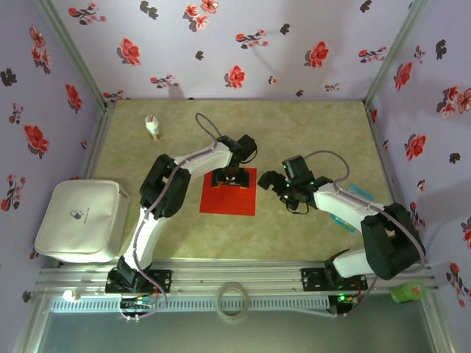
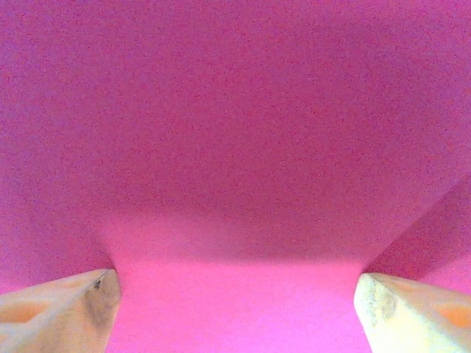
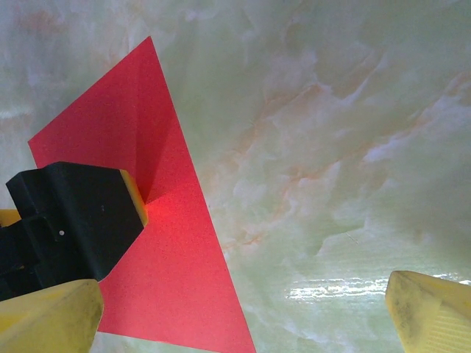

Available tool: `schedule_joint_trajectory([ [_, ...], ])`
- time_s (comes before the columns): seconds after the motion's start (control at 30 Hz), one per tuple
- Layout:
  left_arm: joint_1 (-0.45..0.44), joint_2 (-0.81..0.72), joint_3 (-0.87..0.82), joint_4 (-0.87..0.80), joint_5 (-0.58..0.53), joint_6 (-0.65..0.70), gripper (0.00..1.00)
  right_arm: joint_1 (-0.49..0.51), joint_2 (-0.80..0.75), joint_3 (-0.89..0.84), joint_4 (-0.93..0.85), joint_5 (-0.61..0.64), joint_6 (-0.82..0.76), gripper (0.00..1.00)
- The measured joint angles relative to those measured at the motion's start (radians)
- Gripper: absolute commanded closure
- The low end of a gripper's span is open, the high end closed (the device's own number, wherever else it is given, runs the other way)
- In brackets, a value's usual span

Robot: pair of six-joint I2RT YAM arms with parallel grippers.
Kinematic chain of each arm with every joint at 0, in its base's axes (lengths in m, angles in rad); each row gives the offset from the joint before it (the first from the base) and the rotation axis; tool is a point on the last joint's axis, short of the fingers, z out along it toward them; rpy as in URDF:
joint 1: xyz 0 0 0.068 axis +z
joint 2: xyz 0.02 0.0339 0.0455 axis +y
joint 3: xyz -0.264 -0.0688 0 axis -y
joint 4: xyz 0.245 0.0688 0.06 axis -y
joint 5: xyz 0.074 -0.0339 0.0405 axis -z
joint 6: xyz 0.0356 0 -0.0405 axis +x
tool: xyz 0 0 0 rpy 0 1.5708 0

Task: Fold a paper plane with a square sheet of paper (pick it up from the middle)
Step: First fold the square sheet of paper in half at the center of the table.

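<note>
The square sheet of paper is bright red and lies flat in the middle of the marbled table. My left gripper stands over the sheet's far edge, open, with both fingertips set wide apart on the red paper. In the right wrist view a shadow lies on the paper beside the left gripper's black finger. My right gripper hangs open just right of the sheet, above bare table, with nothing between its fingers.
A white zip pouch sits at the left edge. A small white bottle stands at the far left. A teal-and-white card lies partly under the right arm. A tape ring and a green object rest by the front rail.
</note>
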Motion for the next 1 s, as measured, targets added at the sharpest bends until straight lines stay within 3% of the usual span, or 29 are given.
schedule_joint_trajectory([
  [1.0,0.001,-0.02,-0.036,0.035,0.009,0.003,0.18,0.0,-0.014,0.0,-0.009,0.013,0.011,0.01],
])
